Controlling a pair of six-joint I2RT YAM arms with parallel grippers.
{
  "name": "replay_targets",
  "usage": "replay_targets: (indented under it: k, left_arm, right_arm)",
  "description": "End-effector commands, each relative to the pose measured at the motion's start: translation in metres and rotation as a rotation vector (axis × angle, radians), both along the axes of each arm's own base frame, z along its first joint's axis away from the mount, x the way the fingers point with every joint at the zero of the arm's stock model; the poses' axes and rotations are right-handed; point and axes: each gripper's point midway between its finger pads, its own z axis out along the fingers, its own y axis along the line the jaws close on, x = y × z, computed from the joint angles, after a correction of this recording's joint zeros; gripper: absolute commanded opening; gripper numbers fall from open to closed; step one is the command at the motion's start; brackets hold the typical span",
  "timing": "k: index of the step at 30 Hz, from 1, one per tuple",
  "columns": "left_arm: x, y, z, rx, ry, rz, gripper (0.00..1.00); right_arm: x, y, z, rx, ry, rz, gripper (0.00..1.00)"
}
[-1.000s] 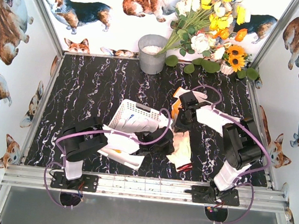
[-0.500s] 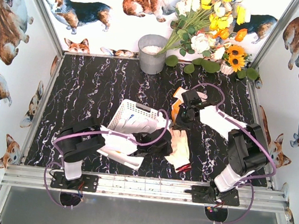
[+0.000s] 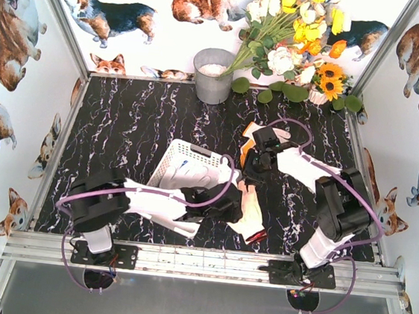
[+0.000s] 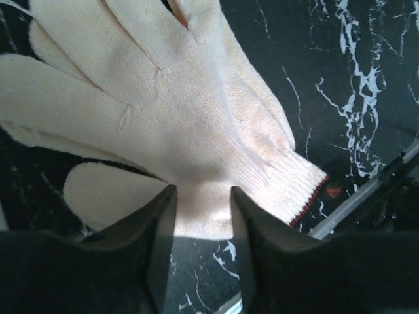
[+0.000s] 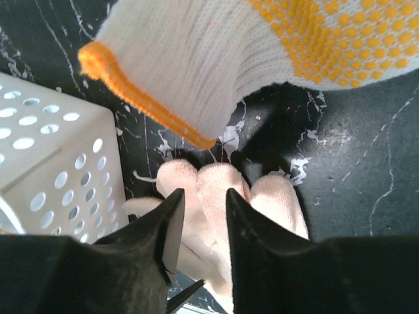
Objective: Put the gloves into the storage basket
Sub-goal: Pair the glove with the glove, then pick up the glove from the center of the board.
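A cream glove [image 4: 163,104] with a red cuff edge lies flat on the black marbled table, seen from above right of the arms' middle [image 3: 250,217]. My left gripper [image 4: 203,199] is open, its tips either side of the glove's near edge. My right gripper [image 5: 204,203] is open too, straddling one fingertip of the same glove [image 5: 222,190]. Beyond it lies a white glove with yellow dots and an orange cuff [image 5: 229,59], also visible from above [image 3: 250,140]. The storage basket [image 3: 187,157], white and perforated, stands left of both grippers with something white inside; its corner [image 5: 52,150] shows beside the right gripper.
A grey metal bucket [image 3: 213,75] stands at the back centre, with a flower bunch [image 3: 297,39] to its right. Printed walls close in both sides. An aluminium rail [image 3: 198,261] runs along the near edge, close to the red cuff.
Both grippers were shut and now stand open. The cream glove has settled flat on the table. The left arm has risen slightly.
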Motion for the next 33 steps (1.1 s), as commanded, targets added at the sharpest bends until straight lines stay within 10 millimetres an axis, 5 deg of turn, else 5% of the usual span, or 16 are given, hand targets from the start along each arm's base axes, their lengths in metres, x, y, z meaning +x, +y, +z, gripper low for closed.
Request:
replay_targets:
  k: [1, 5, 13, 24, 31, 33]
  left_arm:
    - [0.007, 0.007, 0.031, 0.001, -0.057, 0.031, 0.38]
    - [0.020, 0.010, 0.056, -0.001, -0.094, 0.081, 0.42]
    - [0.062, 0.012, 0.059, -0.010, -0.058, 0.205, 0.36]
    - [0.093, 0.004, 0.041, 0.049, -0.036, 0.221, 0.34]
    - [0.086, -0.017, 0.035, 0.006, -0.001, 0.148, 0.25]
    - [0.078, -0.026, 0.035, -0.017, 0.014, 0.102, 0.23]
  right_arm:
    - [0.018, 0.002, 0.050, 0.038, -0.150, 0.018, 0.39]
    - [0.003, -0.018, 0.073, 0.023, -0.185, 0.004, 0.48]
    - [-0.059, -0.061, 0.061, 0.050, -0.109, -0.030, 0.57]
    - [-0.144, -0.055, 0.026, 0.172, 0.066, 0.017, 0.68]
    - [-0.166, -0.058, 0.007, 0.157, 0.126, 0.008, 0.65]
    - [-0.168, -0.059, 0.003, 0.142, 0.138, -0.005, 0.57]
